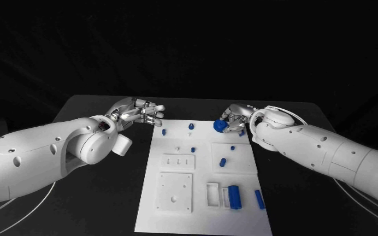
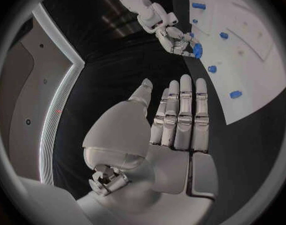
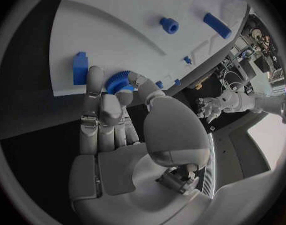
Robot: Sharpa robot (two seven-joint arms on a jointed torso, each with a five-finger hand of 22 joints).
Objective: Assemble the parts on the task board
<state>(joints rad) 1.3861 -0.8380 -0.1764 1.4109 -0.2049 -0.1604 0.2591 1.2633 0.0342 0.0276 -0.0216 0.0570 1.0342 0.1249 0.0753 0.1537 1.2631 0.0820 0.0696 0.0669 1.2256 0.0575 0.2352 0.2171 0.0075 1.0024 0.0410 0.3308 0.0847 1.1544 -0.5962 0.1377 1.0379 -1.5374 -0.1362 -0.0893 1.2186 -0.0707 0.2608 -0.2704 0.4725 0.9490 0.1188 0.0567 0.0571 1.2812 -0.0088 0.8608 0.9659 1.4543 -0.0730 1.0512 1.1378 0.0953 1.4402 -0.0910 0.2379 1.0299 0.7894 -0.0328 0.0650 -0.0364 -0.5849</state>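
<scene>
The white task board [image 1: 201, 214] lies in the middle of the table, with several small blue parts lying on it or standing in it. My right hand [image 1: 236, 119] is down at the board's far right corner and pinches a round blue toothed gear [image 1: 219, 125] between thumb and fingers. The right wrist view shows the gear [image 3: 120, 82] at the fingertips of that hand [image 3: 112, 125], just inside the board's edge [image 3: 118, 30]. My left hand [image 1: 140, 111] hangs beside the board's far left corner, holding nothing. Its fingers [image 2: 180, 115] are stretched out straight.
A long blue block [image 1: 234, 196] and a thin blue bar [image 1: 259, 199] lie near the board's front right, beside a white rectangular frame [image 1: 212, 193]. Small blue pegs [image 1: 164, 132] [image 1: 190, 127] stand along the far edge. Black table surrounds the board on both sides.
</scene>
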